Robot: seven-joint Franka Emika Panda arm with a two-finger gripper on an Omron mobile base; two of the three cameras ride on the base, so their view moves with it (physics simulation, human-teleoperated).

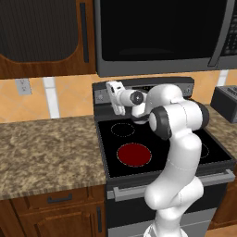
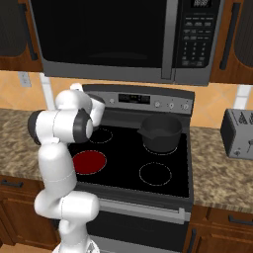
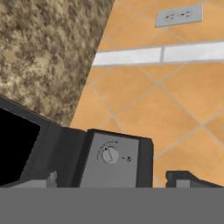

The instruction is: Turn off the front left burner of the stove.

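Countertop of speckled brown stone fills the left of the left base view, with a wall outlet on the orange tiled wall above it; just right of it stands the stove, its flat black glass top carrying the front left burner, which glows solid red (a thin white ring sits behind it, unlit); the gripper is raised over the stove's rear left corner, close to the left end of the grey back panel, and the white arm hides much of the cooktop's right side; a black microwave hangs above. In the right base view the red burner shows beside the arm, a dark pot sits on the rear right ring, an unlit ring lies in front of it, and a toaster stands on the counter at far right. In the hand view the gripper's two finger tips stand wide apart, holding nothing, and between them, slightly ahead, a small round knob sits on the grey panel's end; fingers and knob are not touching.
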